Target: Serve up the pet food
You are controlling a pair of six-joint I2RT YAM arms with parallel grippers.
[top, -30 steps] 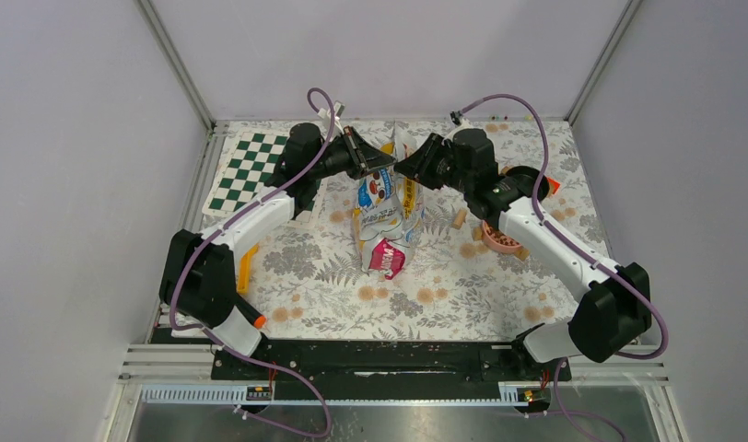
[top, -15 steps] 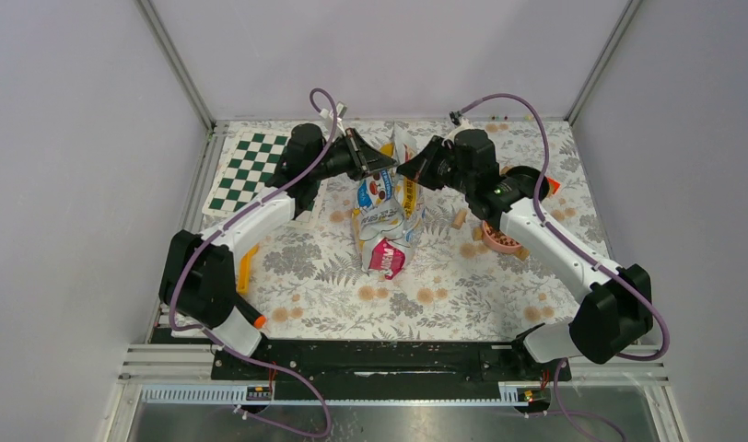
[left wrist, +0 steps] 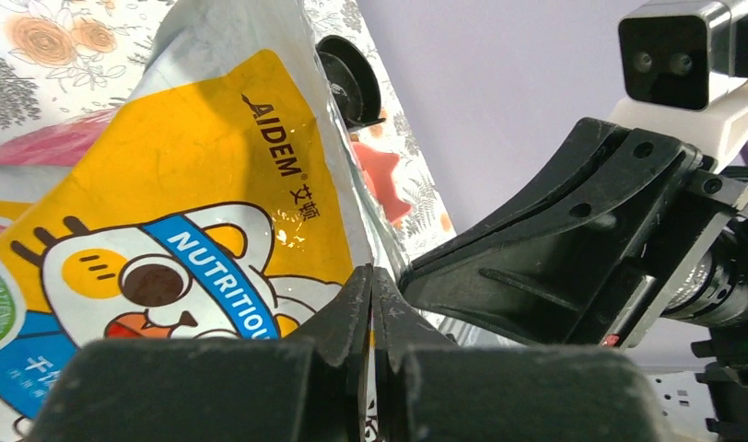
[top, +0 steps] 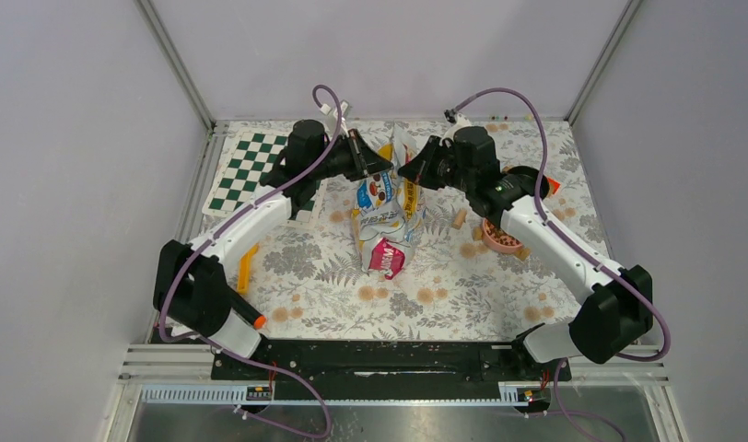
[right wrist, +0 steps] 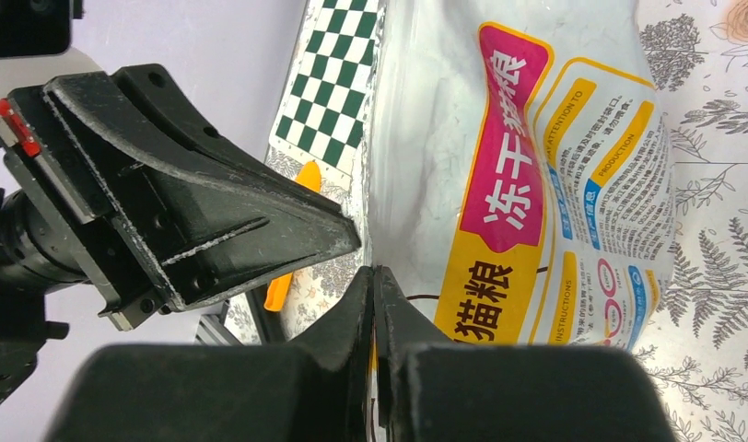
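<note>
The glossy yellow pet food bag (top: 384, 216) hangs upright over the middle of the floral table, its cartoon cat side (left wrist: 214, 184) facing the left wrist camera. Its pink and yellow printed back (right wrist: 536, 184) faces the right wrist camera. My left gripper (top: 385, 168) (left wrist: 371, 285) is shut on the bag's top edge. My right gripper (top: 403, 171) (right wrist: 373, 281) is shut on the same edge right beside it, tip to tip. The kibble itself is hidden inside the bag.
A pink bowl (top: 501, 238) with something brownish in it sits right of the bag, with tan cork-like pieces (top: 460, 218) scattered around it. A black round object (top: 522, 175) lies behind it. A green checkerboard (top: 251, 170) is at the back left, an orange tool (top: 246, 267) on the left.
My right gripper has closed on the bag's top edge. The left arm's elbow has swung a little to the left, and both grippers have turned slightly in place.
</note>
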